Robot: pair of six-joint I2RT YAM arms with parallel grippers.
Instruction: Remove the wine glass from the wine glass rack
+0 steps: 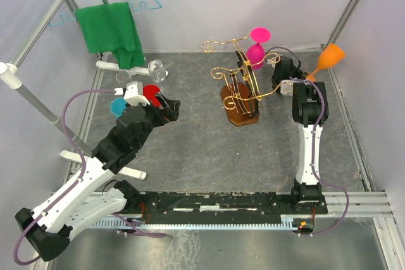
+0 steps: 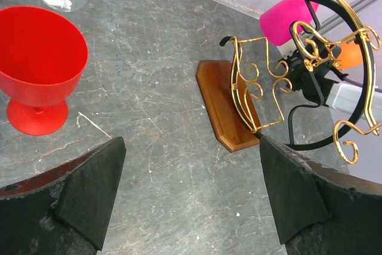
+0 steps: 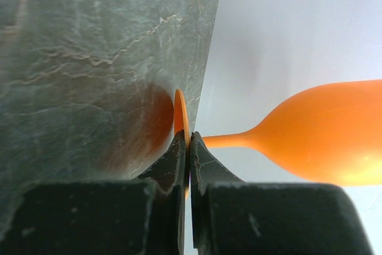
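The orange wine glass (image 1: 331, 55) appears clear of the wine glass rack (image 1: 242, 90). It is held nearly upright just above the surface to the rack's right, near the far right edge of the table (image 1: 202, 156). The right gripper (image 3: 186, 146) is clamped on the thin disc of its foot, with the bowl pointing up. The lift-off looks done, and setting the glass down seems to be what is left. A pink wine glass (image 1: 255, 53) hangs on the rack's far side. At the left, the left gripper (image 2: 191, 147) hovers by a red cup (image 2: 37, 58), jaws wide and empty.
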